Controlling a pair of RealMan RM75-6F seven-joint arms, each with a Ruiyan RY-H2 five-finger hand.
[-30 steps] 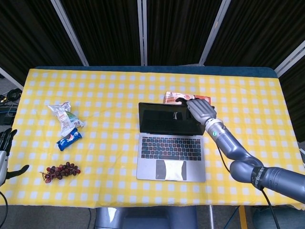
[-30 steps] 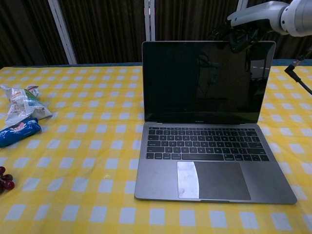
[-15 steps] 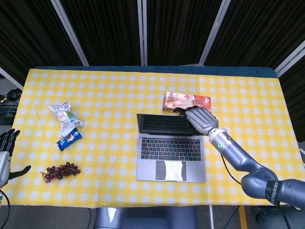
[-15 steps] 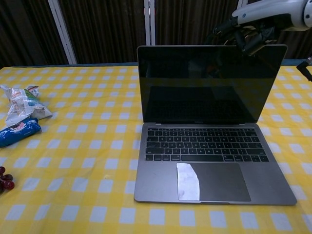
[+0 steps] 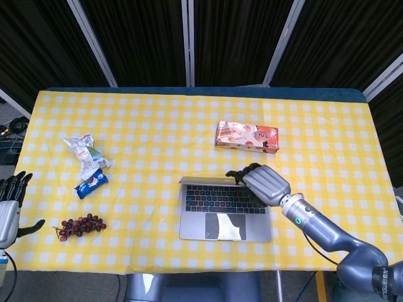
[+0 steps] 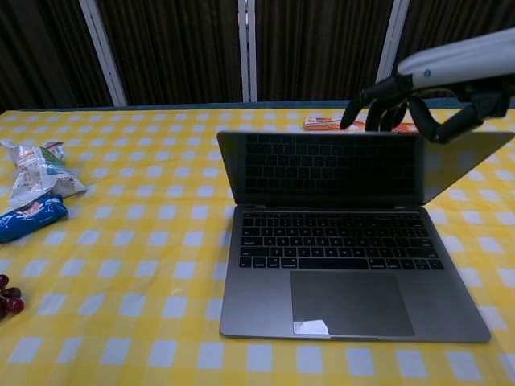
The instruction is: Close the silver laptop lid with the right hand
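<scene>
The silver laptop (image 5: 224,228) sits near the table's front edge, right of centre. Its lid (image 6: 322,167) leans well forward over the keyboard, roughly halfway down. My right hand (image 5: 261,185) lies on the back of the lid at its top right edge, fingers bent over the rim; in the chest view the same hand (image 6: 410,103) shows just behind the lid's upper right corner. It presses on the lid without gripping it. My left hand (image 5: 9,206) hangs off the table's front left corner, fingers spread, holding nothing.
A pink snack box (image 5: 247,136) lies behind the laptop. On the left are a crumpled wrapper (image 5: 85,154), a blue packet (image 5: 91,183) and a bunch of grapes (image 5: 79,226). The yellow checked tablecloth (image 5: 157,126) covers the table.
My right hand has moved toward me with the lid's top edge. The lid has swung from near upright to about halfway down. The left hand stays at the corner.
</scene>
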